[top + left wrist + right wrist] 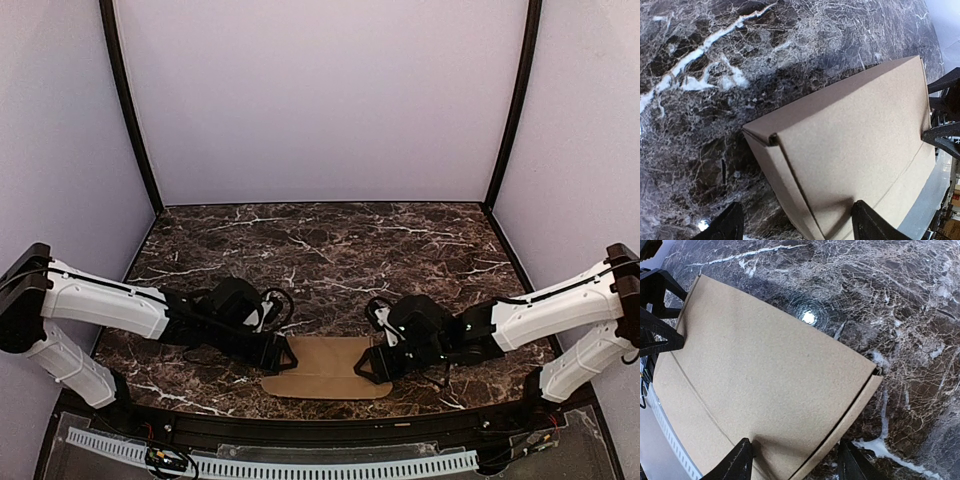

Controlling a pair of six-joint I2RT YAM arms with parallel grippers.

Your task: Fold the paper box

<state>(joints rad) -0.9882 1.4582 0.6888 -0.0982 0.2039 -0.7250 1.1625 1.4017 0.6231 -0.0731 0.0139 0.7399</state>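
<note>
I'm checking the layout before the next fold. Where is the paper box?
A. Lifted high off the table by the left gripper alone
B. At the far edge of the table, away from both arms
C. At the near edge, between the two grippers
C: the top view shows the paper box lying on the table at its near edge, with the left gripper at one end and the right gripper at the other.
</note>
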